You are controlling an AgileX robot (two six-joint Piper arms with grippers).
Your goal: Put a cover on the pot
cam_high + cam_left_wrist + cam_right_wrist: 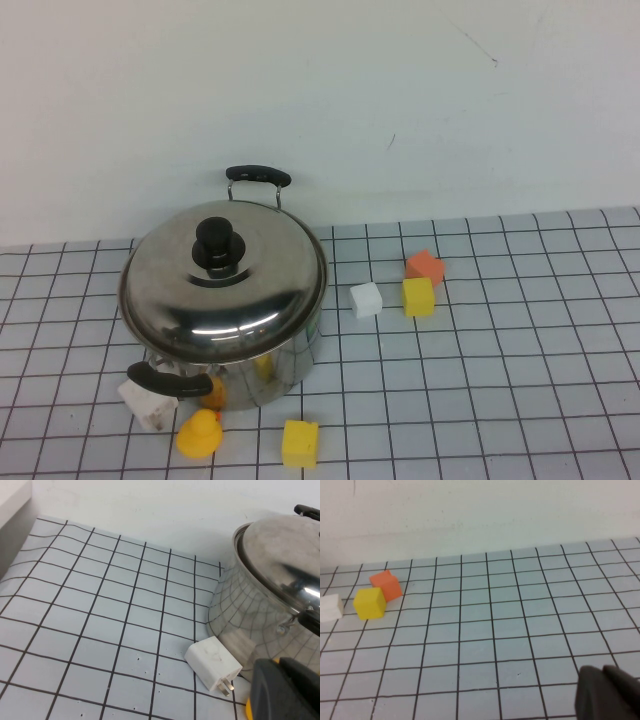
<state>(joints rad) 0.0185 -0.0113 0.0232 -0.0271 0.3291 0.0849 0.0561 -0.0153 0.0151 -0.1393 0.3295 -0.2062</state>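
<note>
The shiny steel pot (272,362) with two black loop handles stands at the left of the gridded table. The domed steel lid (232,292) with a black knob (219,241) rests on top of it and hides its mouth. In the left wrist view the pot wall (250,625) and the lid (285,555) show close by. My left gripper (281,690) is raised beside the pot, its dark fingers together and holding nothing. My right gripper (608,694) is shut and empty over bare table, far right of the pot. Neither gripper shows in the high view.
A white plug adapter (212,663) lies against the pot's near side, also in the high view (146,405). A yellow duck (200,435) and a yellow block (300,443) lie in front. White (366,299), yellow (418,296) and orange (425,266) blocks lie to the right.
</note>
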